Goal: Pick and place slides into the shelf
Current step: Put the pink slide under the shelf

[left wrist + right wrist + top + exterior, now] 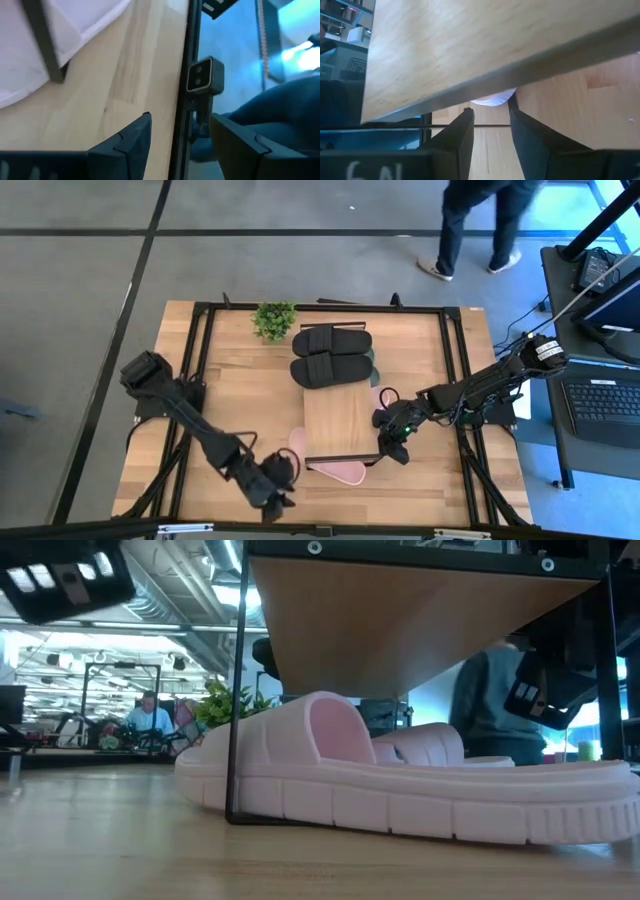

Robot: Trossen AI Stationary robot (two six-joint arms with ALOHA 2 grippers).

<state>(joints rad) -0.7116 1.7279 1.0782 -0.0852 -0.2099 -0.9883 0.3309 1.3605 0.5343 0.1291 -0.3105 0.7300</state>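
The shelf [340,420] stands mid-table, its plank top on a dark frame. A black pair of slides [330,355] lies on its far end, with a dark green edge [373,368] showing beside them. Pink slides lie on the table under the shelf, poking out at its near end [340,472] and its left side [297,438]. In the low view one fills the picture [400,785]. My left gripper [278,492] [180,135] hangs open over the table's near edge, with nothing between its fingers. My right gripper [390,446] [490,120] is open at the shelf's near right corner. My right gripper's fingertips [512,102] reach up to the dark bar under the shelf's plank edge [485,82], coming slanting down from the table's right. A bit of pink slide [495,99] shows beyond the gap. I cannot tell whether the fingers touch the bar or the slide.
A small potted plant [274,320] stands at the table's far edge. The low camera [204,75] is mounted on the table's near frame, close to my left gripper. A person [480,230] walks beyond the far edge. A laptop [605,405] sits on a stand at the right.
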